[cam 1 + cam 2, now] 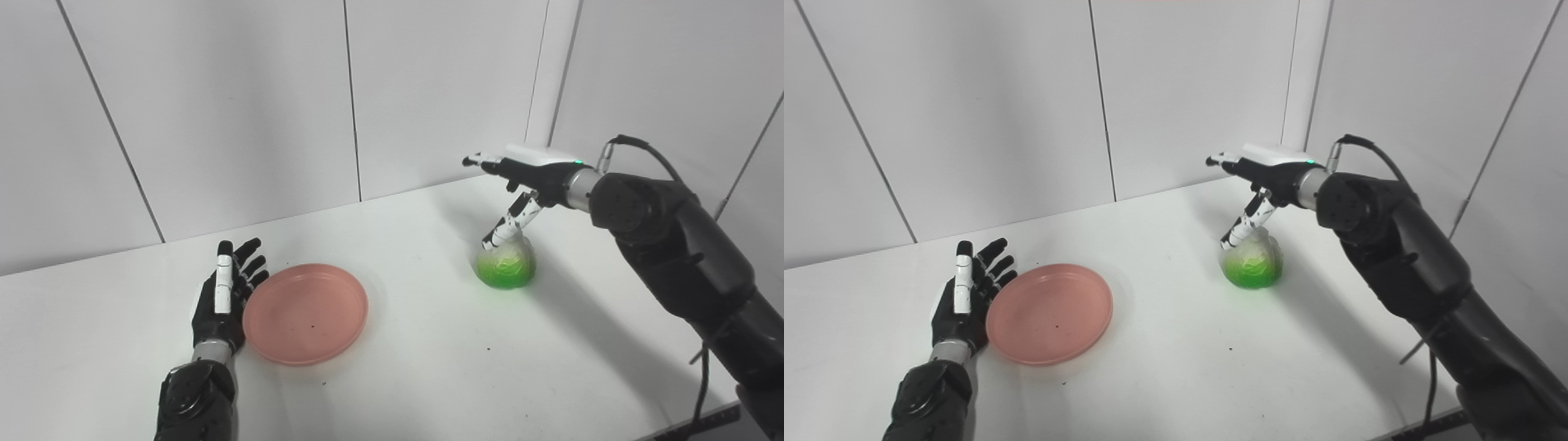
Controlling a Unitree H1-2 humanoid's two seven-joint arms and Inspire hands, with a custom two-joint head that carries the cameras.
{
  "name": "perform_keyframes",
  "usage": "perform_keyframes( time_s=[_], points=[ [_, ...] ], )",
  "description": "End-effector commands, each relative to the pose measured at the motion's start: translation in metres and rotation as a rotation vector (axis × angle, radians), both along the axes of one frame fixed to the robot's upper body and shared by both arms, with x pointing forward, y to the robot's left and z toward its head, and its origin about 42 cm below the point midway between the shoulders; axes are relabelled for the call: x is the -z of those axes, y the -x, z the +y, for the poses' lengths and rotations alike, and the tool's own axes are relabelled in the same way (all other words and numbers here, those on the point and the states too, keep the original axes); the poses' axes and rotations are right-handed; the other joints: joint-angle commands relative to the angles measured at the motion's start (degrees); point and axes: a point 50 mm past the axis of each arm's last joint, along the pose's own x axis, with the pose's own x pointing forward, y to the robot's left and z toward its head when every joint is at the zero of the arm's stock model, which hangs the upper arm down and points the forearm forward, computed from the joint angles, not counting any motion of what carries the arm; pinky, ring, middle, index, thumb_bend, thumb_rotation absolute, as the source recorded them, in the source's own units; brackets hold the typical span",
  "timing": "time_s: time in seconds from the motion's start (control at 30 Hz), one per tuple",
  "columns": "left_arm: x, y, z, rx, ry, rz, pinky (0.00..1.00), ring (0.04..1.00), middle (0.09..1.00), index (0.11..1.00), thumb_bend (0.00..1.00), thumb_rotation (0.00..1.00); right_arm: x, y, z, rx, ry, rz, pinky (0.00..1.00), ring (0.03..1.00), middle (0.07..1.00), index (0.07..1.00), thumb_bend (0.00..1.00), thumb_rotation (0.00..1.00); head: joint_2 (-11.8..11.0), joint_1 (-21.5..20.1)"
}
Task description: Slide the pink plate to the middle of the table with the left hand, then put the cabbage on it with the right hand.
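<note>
The pink plate (305, 312) lies flat on the white table (429, 367), left of centre. My left hand (225, 294) rests against the plate's left rim, fingers straight and spread, holding nothing. A green cabbage (507, 264) sits on the table to the right. Above it hovers my right hand (520, 177), open, with its fingers stretched leftward and its thumb pointing down, the tip still clear of the cabbage. In the right eye view the cabbage (1253, 262) sits below that same hand (1265, 171).
White wall panels (343, 92) rise just behind the table's far edge. The table's front right corner (723, 410) is visible under my right arm. A few dark specks lie on the plate and the table.
</note>
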Motion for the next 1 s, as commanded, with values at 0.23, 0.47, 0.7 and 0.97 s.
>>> perform_keyframes(
  time_s=[0.23,0.47,0.7,0.97],
  points=[
    [0.013,0.004,0.001,0.006,-0.003,0.067,0.87,0.874,0.931,0.718,0.84,0.90,-0.031,-0.024,-0.008,0.059,0.142,-0.015,0.79,0.906,0.958,0.924,1.00,0.26,0.3,-0.2],
    [0.013,0.005,0.000,0.004,-0.006,0.065,0.86,0.862,0.922,0.709,0.83,0.89,-0.019,-0.029,-0.009,0.063,0.189,0.018,0.90,0.913,0.962,0.919,1.00,0.29,0.4,-0.2],
    [0.012,0.005,0.003,0.008,-0.020,0.063,0.86,0.864,0.931,0.722,0.83,0.90,-0.003,-0.032,-0.018,0.084,0.208,0.056,0.92,0.914,0.955,0.932,1.00,0.30,0.4,-0.2],
    [0.012,0.005,0.003,0.003,-0.017,0.072,0.85,0.856,0.920,0.701,0.84,0.88,0.001,-0.030,-0.016,0.097,0.183,0.096,0.90,0.970,0.998,0.934,1.00,0.28,0.8,0.0]
  ],
)
